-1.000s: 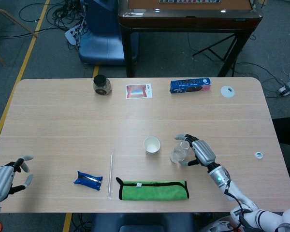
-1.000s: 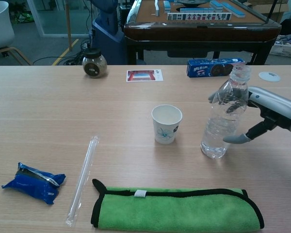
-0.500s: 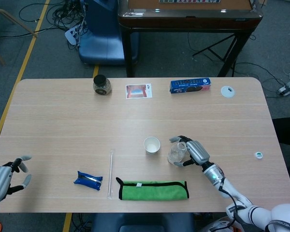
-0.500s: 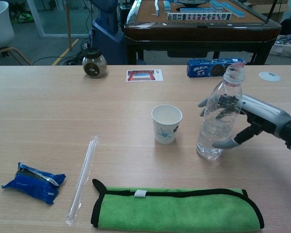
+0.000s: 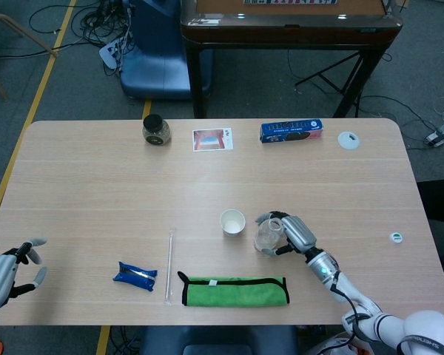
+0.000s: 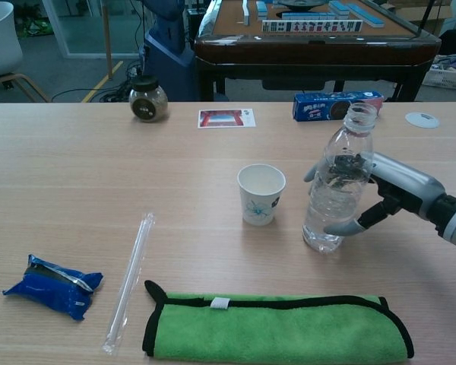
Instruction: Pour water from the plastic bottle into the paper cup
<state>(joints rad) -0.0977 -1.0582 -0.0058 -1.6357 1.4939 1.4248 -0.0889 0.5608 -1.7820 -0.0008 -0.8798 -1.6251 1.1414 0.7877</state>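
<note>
1. Step in hand, by judgement: carrying the plastic bottle toward the paper cup, pouring not yet begun.
2. Right hand wrapped around the bottle's middle, thumb on the near side, fingers on the far side; bottle uncapped, leaning slightly, its base at or just above the desk; cannot tell from either view whether it touches.
3. Bottle just right of the cup, near but apart; clear water in the lower part.
4. Cup upright, mouth open, seemingly empty, toward the middle of the desk.
5. Next move, judged: lift the bottle, bring its neck over the cup's rim, then tip leftward slowly; thin plastic likely to flex under the grip, light cup easy to knock over.
6. Left hand at the near left edge of the desk in the head view, fingers apart, holding nothing.
7. Count:
   - one plastic bottle, one paper cup;
   - one green cloth rolled along the near edge;
   - one wrapped straw;
   - one blue snack packet;
   - one dark-lidded jar;
   - one blue biscuit box;
   - one card;
   - one white round lid at far right;
   - one small cap near the right edge.
</note>
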